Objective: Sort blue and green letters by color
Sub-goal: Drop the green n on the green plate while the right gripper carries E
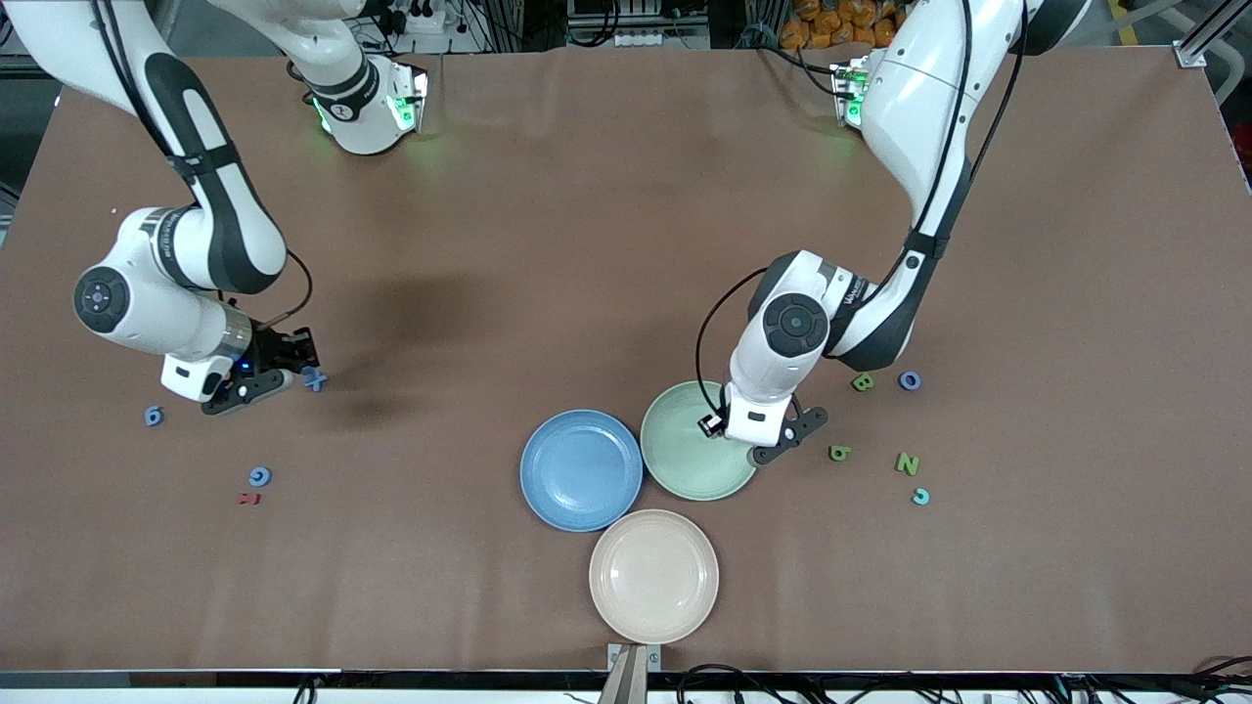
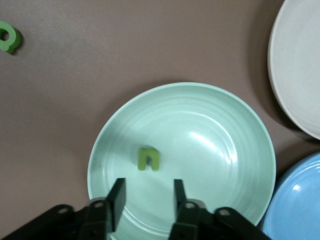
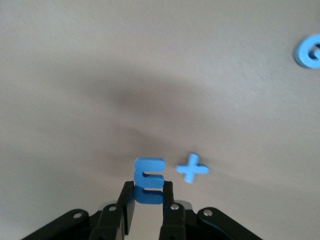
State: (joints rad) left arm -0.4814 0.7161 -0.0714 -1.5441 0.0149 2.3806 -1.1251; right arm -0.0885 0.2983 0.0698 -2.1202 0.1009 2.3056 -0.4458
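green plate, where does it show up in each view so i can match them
Front view: the green plate lies mid-table beside the blue plate, partly under the left claw.
Left wrist view: the green plate fills the centre, a green letter in it, with the left claw open over it.
Right wrist view: not in it.
Shared landmark: the blue plate beside it.

The desk (image 1: 587, 244) is plain brown. Three plates show: one blue (image 1: 581, 469), one pale green (image 1: 685, 460), one cream (image 1: 653, 575). Small foam letters are blue (image 3: 148, 180) or olive green (image 2: 148, 159), and one is dark red (image 1: 249, 499).
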